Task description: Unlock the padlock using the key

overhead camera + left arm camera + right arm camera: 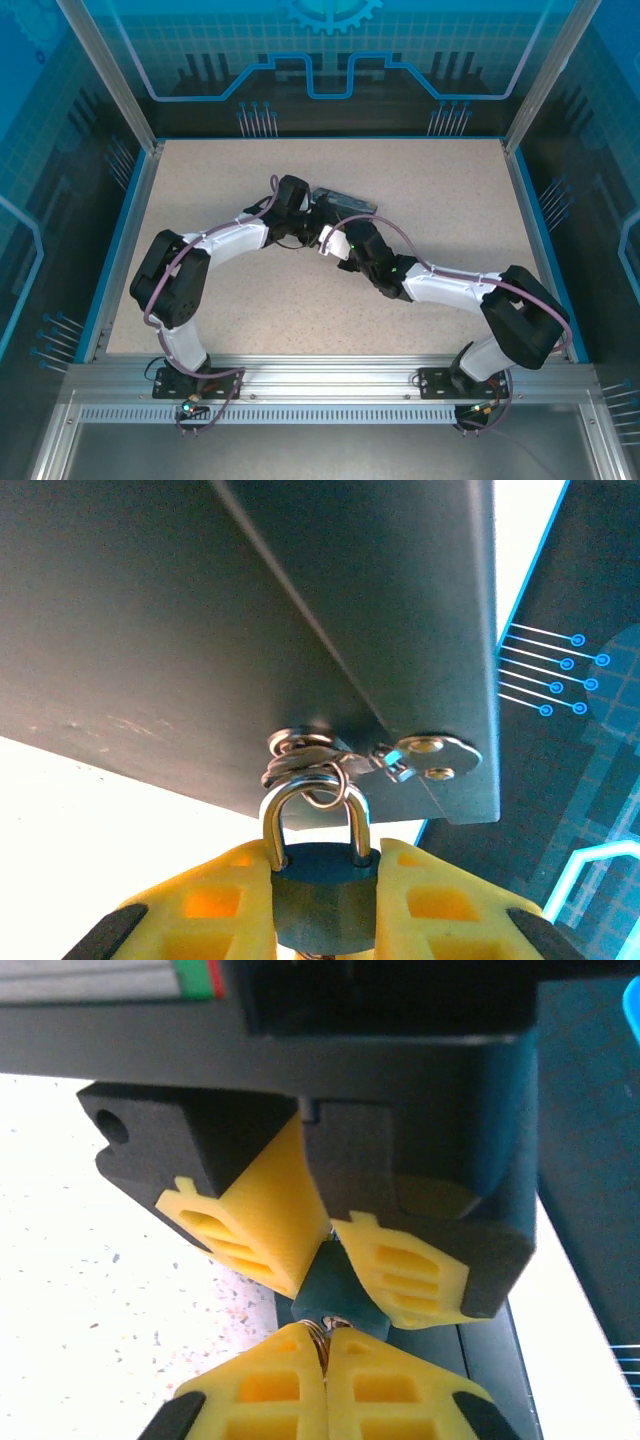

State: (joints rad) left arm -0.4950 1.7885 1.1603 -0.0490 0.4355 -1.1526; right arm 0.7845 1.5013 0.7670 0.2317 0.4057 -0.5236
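While the left gripper (328,855) clamps the padlock (322,910) by its blue-teal body, its jaws narrow on either flank, the lock hangs by its shackle (272,830) from the metal loop (300,752) on the dark tin (250,630), over the middle of the table (450,200). Seen from the right wrist, the right gripper (322,1348) is pinched almost shut just below the lock's underside. A thin silvery sliver is nipped in it, which I take to be the key (321,1334), with its tip at or in the keyhole.

The step in hand looks like seating and turning the key. To do it well, the right wrist should line up with the lock's long axis and push only until the blade bottoms out. It should then roll about that axis and not swing sideways, since so slight a key could bend or slip from the grip. The left grip must hold firm against that twist so the body does not spin with the key.

The keyhole is hidden where the two grippers meet, so how deep the key sits cannot be told. Most of the key is buried in the grip. From above, the spot where the arms meet is too small and crowded to judge the fit
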